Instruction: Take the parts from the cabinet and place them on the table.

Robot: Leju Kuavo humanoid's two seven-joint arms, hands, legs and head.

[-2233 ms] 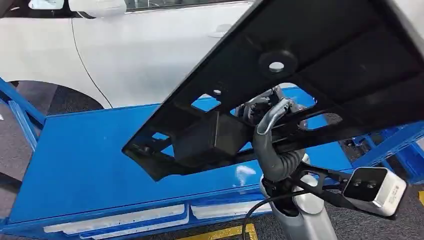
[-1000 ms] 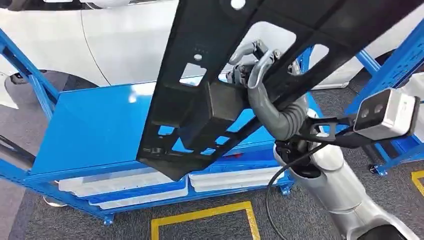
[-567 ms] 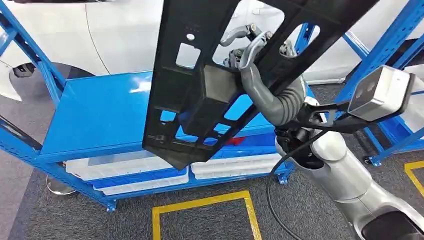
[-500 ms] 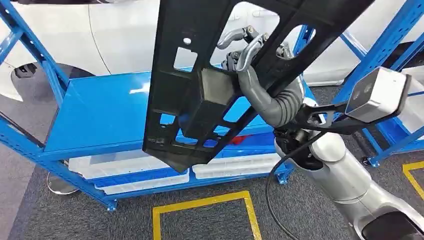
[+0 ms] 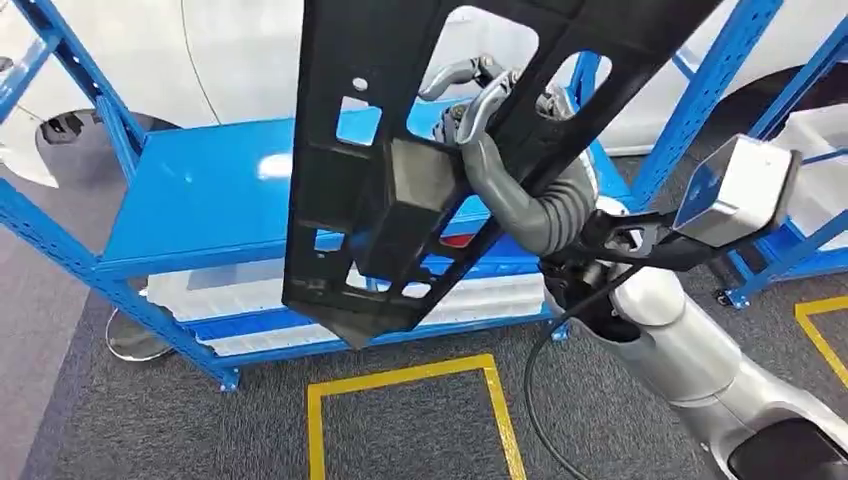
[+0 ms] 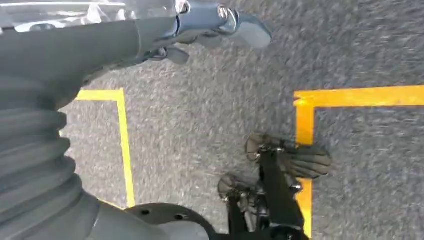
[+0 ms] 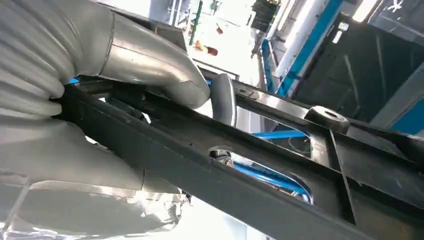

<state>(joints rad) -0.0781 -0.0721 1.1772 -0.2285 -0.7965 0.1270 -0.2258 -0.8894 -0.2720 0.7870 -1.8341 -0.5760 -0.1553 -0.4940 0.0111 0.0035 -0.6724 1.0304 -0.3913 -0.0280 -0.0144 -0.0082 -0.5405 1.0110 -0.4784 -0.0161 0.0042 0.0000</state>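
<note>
A large black plastic panel [image 5: 400, 120] with several cut-outs hangs steeply tilted in front of me, its lower end over the front edge of the blue table [image 5: 200, 190]. My right hand [image 5: 480, 100] grips it through a cut-out near its middle. In the right wrist view the thumb and fingers of the right hand [image 7: 150, 65] wrap a bar of the panel [image 7: 280, 150]. My left hand [image 6: 200, 25] hangs over the grey carpet and holds nothing.
A white car [image 5: 230, 50] stands behind the table. White bins [image 5: 230, 290] sit on the table's lower shelf. Blue rack uprights [image 5: 700, 100] rise at the right and a blue frame post [image 5: 60, 260] at the left. Yellow floor tape [image 5: 400, 385] marks the carpet.
The whole view has shifted, so the table now lies higher and farther with floor in front of it. The panel has swung from nearly flat to steeply tilted, still in my right hand.
</note>
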